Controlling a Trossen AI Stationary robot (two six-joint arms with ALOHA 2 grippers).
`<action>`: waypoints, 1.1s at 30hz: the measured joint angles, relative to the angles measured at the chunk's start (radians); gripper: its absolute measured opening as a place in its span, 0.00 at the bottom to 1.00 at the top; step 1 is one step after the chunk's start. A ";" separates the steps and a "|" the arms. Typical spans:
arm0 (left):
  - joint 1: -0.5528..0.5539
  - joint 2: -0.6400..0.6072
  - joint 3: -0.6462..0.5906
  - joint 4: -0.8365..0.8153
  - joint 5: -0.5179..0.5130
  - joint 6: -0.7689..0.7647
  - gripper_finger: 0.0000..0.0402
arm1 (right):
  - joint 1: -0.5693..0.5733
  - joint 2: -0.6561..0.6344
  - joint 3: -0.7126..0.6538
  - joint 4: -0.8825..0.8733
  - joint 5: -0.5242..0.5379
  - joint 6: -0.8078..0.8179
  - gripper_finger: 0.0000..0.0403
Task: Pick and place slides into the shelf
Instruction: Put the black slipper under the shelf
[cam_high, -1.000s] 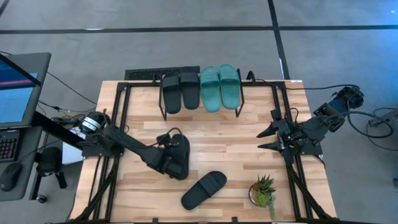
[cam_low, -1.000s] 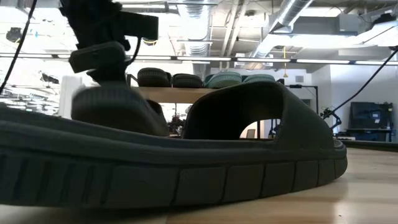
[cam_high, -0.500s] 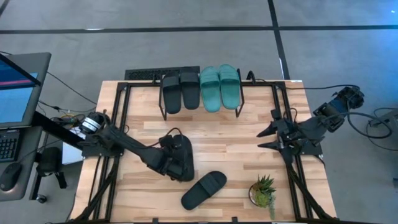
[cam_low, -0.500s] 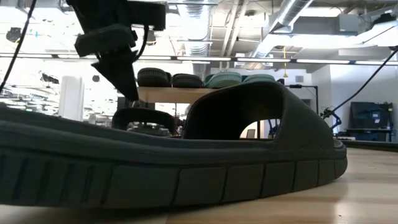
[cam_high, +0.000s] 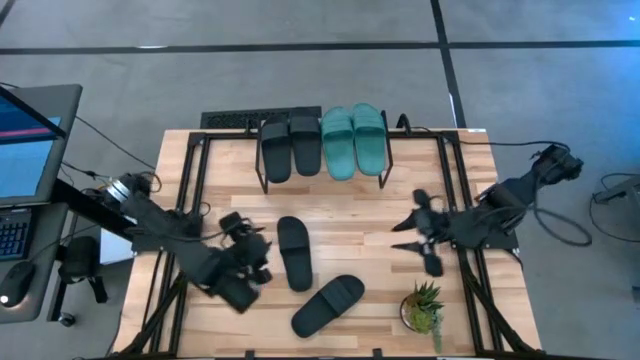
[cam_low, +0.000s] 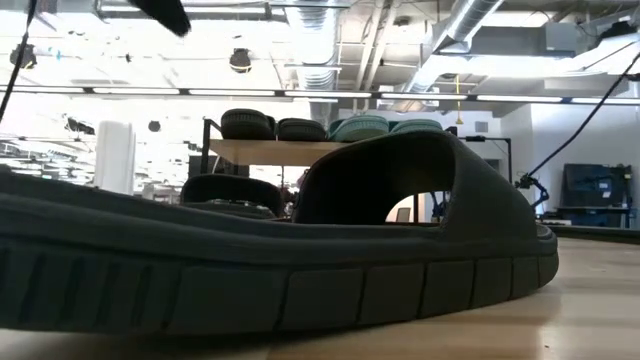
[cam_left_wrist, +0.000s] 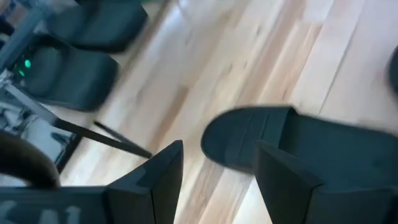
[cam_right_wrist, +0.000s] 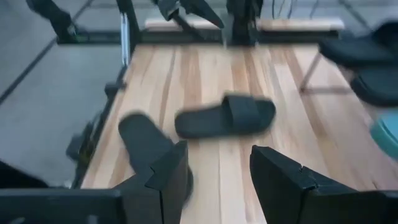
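Note:
The shelf (cam_low: 300, 152) stands at the table's far edge with two black slides (cam_high: 290, 145) and two teal slides (cam_high: 353, 140) lying on its top board. A black slide (cam_high: 292, 252) lies flat on the table in the middle, also seen in the left wrist view (cam_left_wrist: 311, 149). A second black slide (cam_high: 328, 305) lies near the front edge and fills the low view (cam_low: 300, 250). My left gripper (cam_high: 258, 252) hangs open just left of the middle slide, touching nothing. My right gripper (cam_high: 402, 235) is open over the table's right half, its fingers pointing toward the slides.
A small potted plant (cam_high: 425, 305) stands at the near right corner. A monitor (cam_high: 25, 130) and keyboard sit off the table's left side. Bare wood lies between the shelf and the two loose slides.
My left gripper has opened and let go of the black slide, then gone up and back toward the table's left and near edge. The slide now lies flat on the table. My right gripper has moved toward the table's middle, staying open.

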 joint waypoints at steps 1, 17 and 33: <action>-0.024 -0.027 0.000 -0.015 -0.024 -0.017 0.45 | -0.004 0.026 0.000 0.036 0.000 -0.020 0.40; -0.379 -0.445 -0.081 -0.237 -0.383 -0.264 0.42 | -0.188 0.560 0.000 0.641 0.001 -0.103 0.40; -0.421 -0.570 -0.246 -0.226 -0.402 -0.336 0.42 | -0.219 0.942 0.267 0.598 0.022 -0.135 0.40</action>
